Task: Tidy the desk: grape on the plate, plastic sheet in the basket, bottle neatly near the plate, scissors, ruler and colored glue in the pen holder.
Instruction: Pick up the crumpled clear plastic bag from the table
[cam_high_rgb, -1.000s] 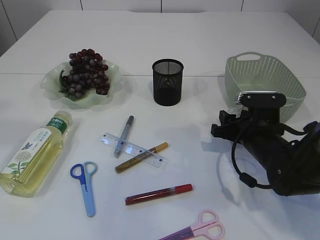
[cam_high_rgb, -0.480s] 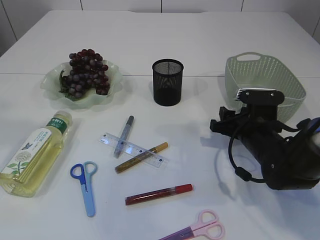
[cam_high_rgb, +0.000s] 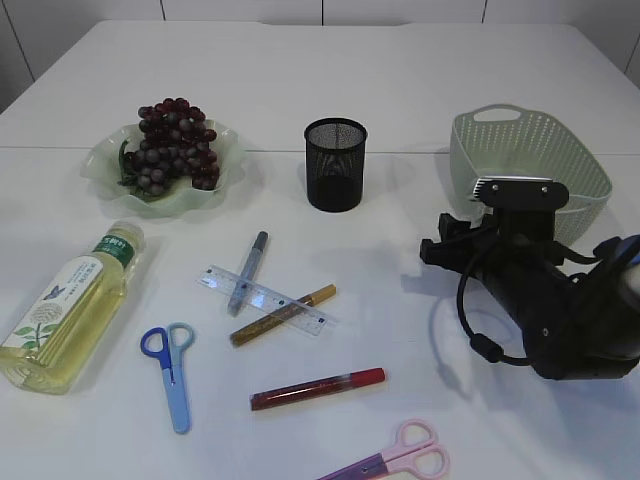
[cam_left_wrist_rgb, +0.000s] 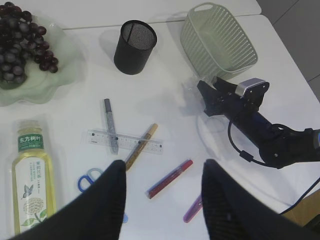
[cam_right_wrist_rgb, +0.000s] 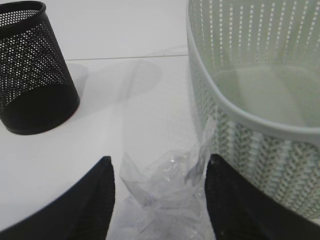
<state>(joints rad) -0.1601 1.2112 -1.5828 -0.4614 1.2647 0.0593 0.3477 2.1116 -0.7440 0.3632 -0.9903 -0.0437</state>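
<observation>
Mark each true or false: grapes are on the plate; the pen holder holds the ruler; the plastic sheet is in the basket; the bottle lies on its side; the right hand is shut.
1. Grapes on the plate: true.
2. Pen holder holds the ruler: false; the ruler lies on the table.
3. Plastic sheet in the basket: false; it lies outside, beside the wall.
4. Bottle on its side: true.
5. Right hand shut: false; open around the sheet.

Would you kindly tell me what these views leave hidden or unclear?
- Plastic sheet: right wrist view cuts its lower part off at the bottom edge; in the exterior view the right arm hides it.
- Pink scissors: blades run off the exterior view's bottom edge.
- Blue scissors: partly behind a finger of the left pincer in the left wrist view.
- Bottle label: too small to read.
</observation>
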